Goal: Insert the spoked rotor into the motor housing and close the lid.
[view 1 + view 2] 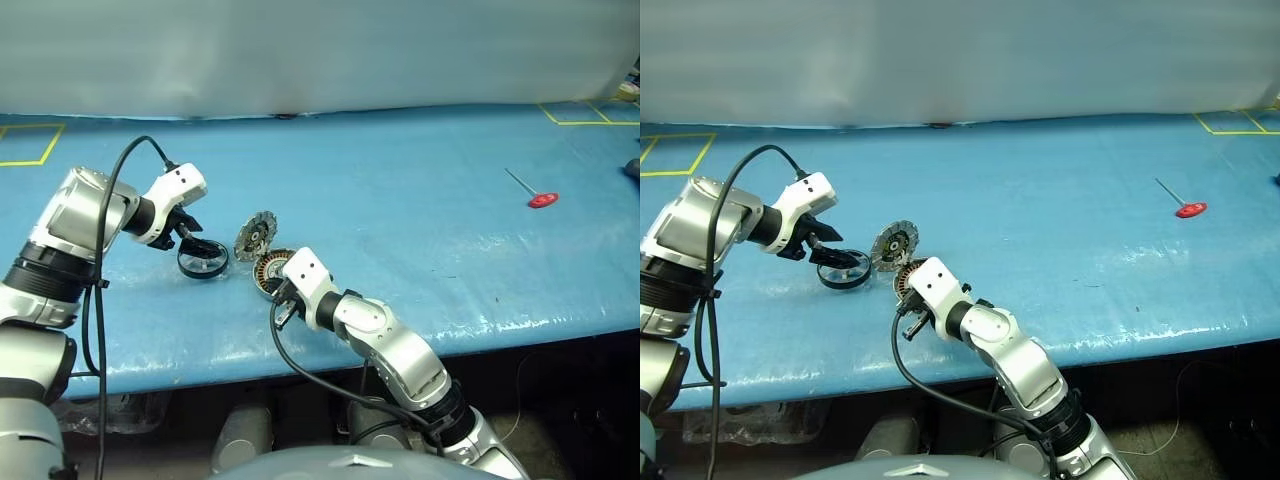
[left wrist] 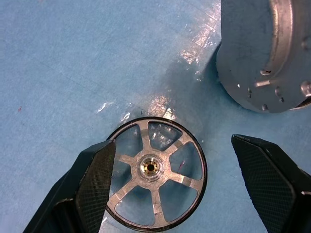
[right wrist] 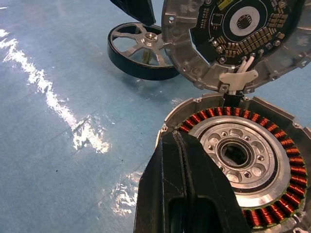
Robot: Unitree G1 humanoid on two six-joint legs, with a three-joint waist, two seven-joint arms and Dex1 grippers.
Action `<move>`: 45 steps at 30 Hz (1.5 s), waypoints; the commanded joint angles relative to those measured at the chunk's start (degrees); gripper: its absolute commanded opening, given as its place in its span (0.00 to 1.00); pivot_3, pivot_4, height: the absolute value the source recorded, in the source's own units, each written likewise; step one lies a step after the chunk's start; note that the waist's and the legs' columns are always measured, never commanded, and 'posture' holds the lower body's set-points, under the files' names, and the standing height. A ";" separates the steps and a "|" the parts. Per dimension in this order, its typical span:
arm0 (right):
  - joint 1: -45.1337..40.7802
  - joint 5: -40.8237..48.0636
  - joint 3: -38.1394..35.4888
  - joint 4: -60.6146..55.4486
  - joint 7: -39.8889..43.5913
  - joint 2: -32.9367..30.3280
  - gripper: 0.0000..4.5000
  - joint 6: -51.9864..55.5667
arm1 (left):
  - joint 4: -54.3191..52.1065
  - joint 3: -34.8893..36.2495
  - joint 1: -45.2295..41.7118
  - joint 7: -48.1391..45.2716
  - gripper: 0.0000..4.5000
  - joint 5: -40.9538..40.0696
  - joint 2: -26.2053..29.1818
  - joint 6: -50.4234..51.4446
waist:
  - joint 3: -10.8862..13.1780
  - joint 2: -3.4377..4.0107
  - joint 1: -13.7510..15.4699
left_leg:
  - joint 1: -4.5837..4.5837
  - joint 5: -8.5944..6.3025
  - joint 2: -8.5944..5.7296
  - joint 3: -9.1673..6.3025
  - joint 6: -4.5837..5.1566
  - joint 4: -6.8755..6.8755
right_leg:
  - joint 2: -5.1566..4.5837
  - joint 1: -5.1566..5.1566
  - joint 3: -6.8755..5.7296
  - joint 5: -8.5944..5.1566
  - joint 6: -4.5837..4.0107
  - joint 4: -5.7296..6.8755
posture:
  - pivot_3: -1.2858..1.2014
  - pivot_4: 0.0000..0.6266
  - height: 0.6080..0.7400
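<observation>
one spoked rotor (image 2: 154, 172) between open fingers (image 2: 95, 177)

Housing (image 3: 243, 155) top is open but right tool (image 3: 187, 194) sits across its near rim; raised lid (image 3: 233, 39) blocks the far side. Surface (image 1: 420, 200) farther right is mostly free.

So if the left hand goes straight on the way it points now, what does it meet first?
Most likely the spoked rotor: it lies on the blue table between the open fingers of the left hand. How far above it the hand is stays unclear.
</observation>
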 commanded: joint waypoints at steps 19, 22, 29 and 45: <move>-0.24 -0.30 0.52 -0.89 0.04 0.44 0.00 -1.66 | 0.94 -2.00 2.65 5.63 0.92 -1.76 1.03 3.67 | 0.00 -0.01 0.08 | 0.01 0.01 -0.01 0.00 -0.01 0.01 | -0.01 0.00 0.02 0.01 -0.01 0.01 | 0.52 0.24 1.00; -0.13 -0.33 0.52 -0.96 -0.02 0.42 0.00 -1.62 | 2.13 -2.45 2.14 5.75 0.92 -1.53 0.83 3.01 | 0.00 -0.01 0.06 | 0.01 0.01 -0.01 0.00 -0.01 0.01 | -0.01 0.00 0.02 0.01 -0.01 0.01 | 0.52 0.24 1.00; 0.25 -0.67 0.62 -1.11 -0.27 0.03 0.00 -1.55 | 4.13 -1.25 0.45 6.58 0.92 -2.93 -1.27 3.38 | -0.01 -0.01 0.21 | 0.01 0.01 -0.02 -0.01 -0.01 0.02 | -0.01 0.01 0.01 0.01 -0.01 0.02 | 0.52 0.24 1.00; -0.23 -1.07 1.34 -0.20 0.64 0.51 0.00 -2.06 | 0.58 1.70 -0.27 6.59 0.92 -7.31 1.02 6.13 | -0.01 -0.01 0.02 | 0.01 0.01 -0.02 -0.01 -0.01 0.03 | -0.01 0.01 0.02 0.02 0.00 0.03 | 0.52 0.24 1.00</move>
